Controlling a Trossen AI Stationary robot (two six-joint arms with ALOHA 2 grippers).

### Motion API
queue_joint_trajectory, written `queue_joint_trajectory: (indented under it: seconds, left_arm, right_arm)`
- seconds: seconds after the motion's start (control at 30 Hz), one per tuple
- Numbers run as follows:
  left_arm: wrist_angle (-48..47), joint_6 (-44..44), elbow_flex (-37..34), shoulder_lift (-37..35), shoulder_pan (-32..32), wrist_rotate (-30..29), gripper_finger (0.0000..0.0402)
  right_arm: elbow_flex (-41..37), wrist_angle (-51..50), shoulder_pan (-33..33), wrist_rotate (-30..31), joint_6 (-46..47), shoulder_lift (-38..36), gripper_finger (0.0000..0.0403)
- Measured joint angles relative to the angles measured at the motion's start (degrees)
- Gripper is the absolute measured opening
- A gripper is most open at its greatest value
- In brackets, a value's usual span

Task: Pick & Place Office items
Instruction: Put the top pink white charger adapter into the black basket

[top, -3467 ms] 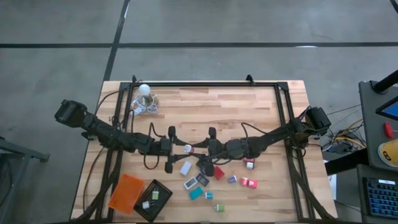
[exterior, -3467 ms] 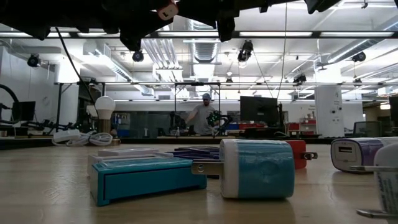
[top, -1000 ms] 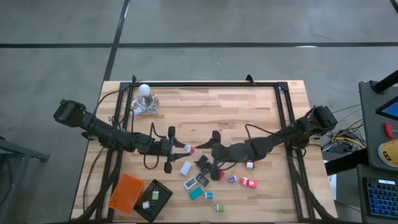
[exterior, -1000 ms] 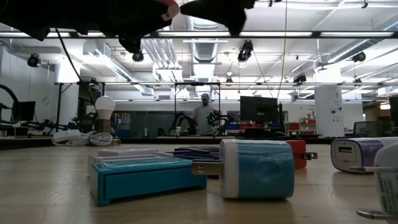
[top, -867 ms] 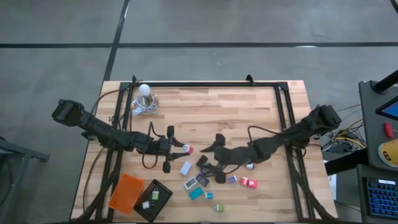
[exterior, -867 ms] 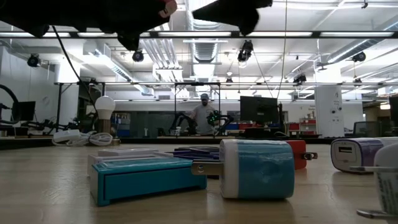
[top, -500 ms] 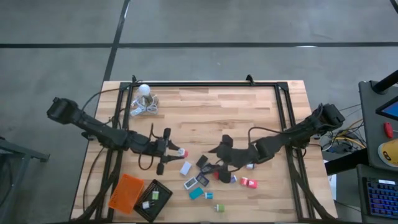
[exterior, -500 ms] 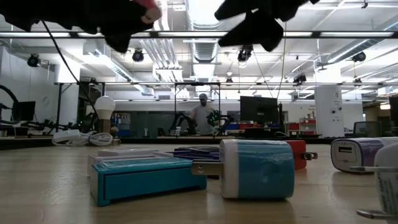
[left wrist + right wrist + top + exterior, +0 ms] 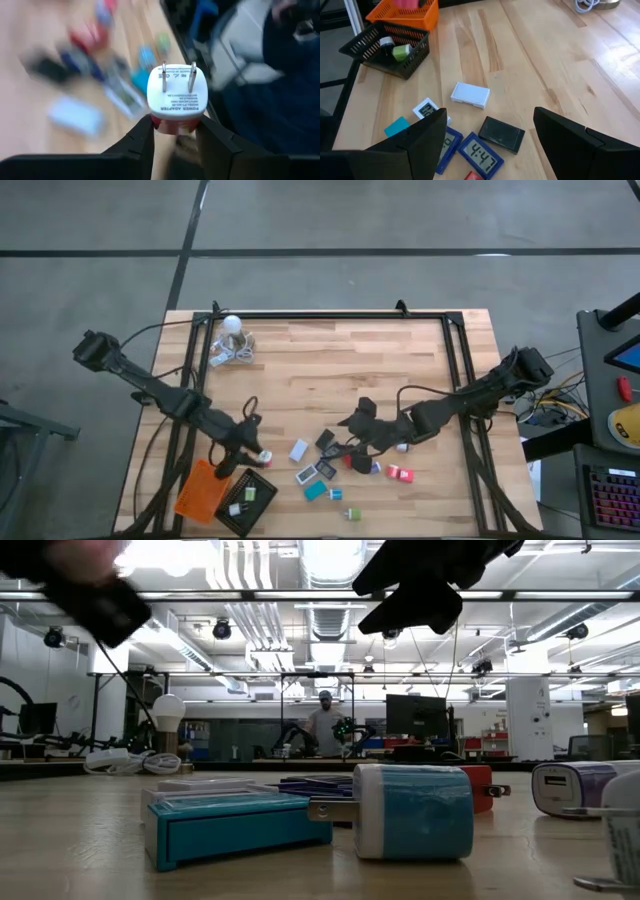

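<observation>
While both arms reach in, the scene reads as follows.

Table: pale wood planks (image 9: 340, 355) inside a black frame, standing on a grey floor (image 9: 320, 220) crossed by dark lines; it fills the middle of the high view.
Room: in the low view, an open hall with ceiling lights and monitors beyond the table, and a person (image 9: 325, 725) far back at centre.
Bulb: a white bulb with a coiled cord (image 9: 232, 340) sits at the table's upper left in the high view.
Trays: an orange tray (image 9: 202, 490) and a black tray (image 9: 246, 500) lie side by side at the lower left; the black one holds small pieces.
Left tool: the left tool (image 9: 255, 457) hangs just above the trays in the high view, its fingers (image 9: 137, 142) closed on a red and white plug adapter (image 9: 177, 95).
Adapter's direction: its long axis runs across the fingers, red end clamped between them, white end and two prongs pointing up and back toward the wrist camera.
Right tool: the right tool (image 9: 352, 452) is at the table's lower centre, its fingers (image 9: 422, 137) spread wide and holding nothing.
Loose pieces: below the right tool lie a white block (image 9: 470, 94), a black block (image 9: 501, 133) and small clocks (image 9: 479, 155), all untouched; a teal piece (image 9: 314, 491) and a red piece (image 9: 399, 474) lie nearby.
</observation>
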Motion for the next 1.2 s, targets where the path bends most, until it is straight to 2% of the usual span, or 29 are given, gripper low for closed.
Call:
queue_joint_trajectory:
  seconds: [0.17,0.33,0.6,0.87,1.2]
  left_arm:
    - [-8.66,-15.24,2.29,0.70,-2.45,10.15,0.0119]
    - [-15.84,-25.27,4.51,0.72,-3.11,17.11,0.0119]
    - [-19.74,-36.69,3.95,2.48,-3.09,18.31,0.0119]
    - [-18.16,-38.96,6.76,11.73,-3.10,21.80,0.0119]
    - [-18.76,-34.15,18.50,28.85,-4.07,31.97,0.0119]
  right_arm:
    - [-0.21,0.07,-0.04,0.05,-0.11,0.00,0.0286]
    - [-0.55,0.03,-0.17,0.49,-0.19,0.00,0.0288]
    - [-2.68,0.21,-0.24,6.66,-0.20,0.00,0.0299]
    - [-3.98,0.25,-0.46,9.15,-0.18,0.02,0.0293]
    - [-4.00,0.23,-0.81,9.14,-1.10,0.02,0.0297]
